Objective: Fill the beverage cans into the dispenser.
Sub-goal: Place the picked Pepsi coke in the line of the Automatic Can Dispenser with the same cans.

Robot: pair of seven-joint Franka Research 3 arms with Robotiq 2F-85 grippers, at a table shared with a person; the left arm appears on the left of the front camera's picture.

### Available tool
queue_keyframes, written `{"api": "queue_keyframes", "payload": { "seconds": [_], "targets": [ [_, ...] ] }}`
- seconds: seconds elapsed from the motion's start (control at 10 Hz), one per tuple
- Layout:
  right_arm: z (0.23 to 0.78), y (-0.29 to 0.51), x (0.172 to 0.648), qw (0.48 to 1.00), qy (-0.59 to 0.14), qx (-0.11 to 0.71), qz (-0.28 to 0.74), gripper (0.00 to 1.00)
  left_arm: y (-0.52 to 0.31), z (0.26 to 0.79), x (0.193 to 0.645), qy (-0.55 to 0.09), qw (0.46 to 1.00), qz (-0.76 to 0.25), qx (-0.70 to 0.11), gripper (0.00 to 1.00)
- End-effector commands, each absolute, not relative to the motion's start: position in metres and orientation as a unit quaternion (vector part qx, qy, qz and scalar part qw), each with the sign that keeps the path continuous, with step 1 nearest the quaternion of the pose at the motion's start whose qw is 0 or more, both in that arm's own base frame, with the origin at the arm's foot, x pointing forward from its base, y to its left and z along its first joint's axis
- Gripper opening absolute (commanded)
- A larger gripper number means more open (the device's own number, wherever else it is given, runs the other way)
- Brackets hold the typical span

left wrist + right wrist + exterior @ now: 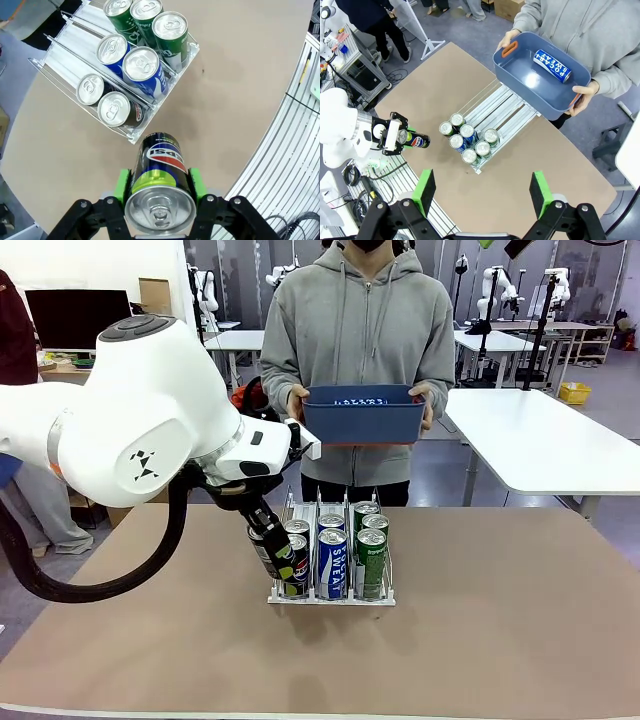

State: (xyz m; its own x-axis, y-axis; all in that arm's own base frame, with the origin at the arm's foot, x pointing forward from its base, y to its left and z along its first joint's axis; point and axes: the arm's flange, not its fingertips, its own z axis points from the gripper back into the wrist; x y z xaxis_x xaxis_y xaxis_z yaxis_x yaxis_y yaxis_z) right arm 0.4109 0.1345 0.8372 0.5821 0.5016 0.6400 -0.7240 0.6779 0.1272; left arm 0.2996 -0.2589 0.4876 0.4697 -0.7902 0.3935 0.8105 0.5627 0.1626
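My left gripper (159,181) is shut on a black can with a red-blue logo (161,159), held tilted just off the left front corner of the dispenser (332,597). The three lanes hold two black cans (298,558), two blue-white cans (332,560) and three green cans (371,555), all packed toward the low front lip. One blue-white can (552,65) lies on its side in the blue bin (520,80). My right gripper (482,196) hangs high above the table, open, with nothing between its fingers.
A person in a grey hoodie stands at the far side and holds the blue bin (363,416) in both hands above the rear of the dispenser. Bare brown tabletop (500,630) spreads to the right and in front of the dispenser.
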Motion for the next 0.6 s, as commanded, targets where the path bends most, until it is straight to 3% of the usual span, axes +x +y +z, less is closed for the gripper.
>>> {"api": "queue_keyframes", "payload": {
  "seconds": [0.0,0.2,0.5],
  "targets": [
    [0.836,0.132,0.409,0.87,-0.287,0.193,0.352,1.0,-0.257,0.491,0.297,-0.219,0.857,-0.466,-0.023,0.58],
    [0.836,0.132,0.409,0.87,-0.287,0.193,0.352,1.0,-0.265,0.481,0.306,-0.24,0.866,-0.438,-0.015,0.58],
    [0.836,0.132,0.409,0.87,-0.287,0.193,0.352,1.0,-0.267,0.459,0.333,-0.22,0.879,-0.421,-0.032,0.58]
  ]
}}
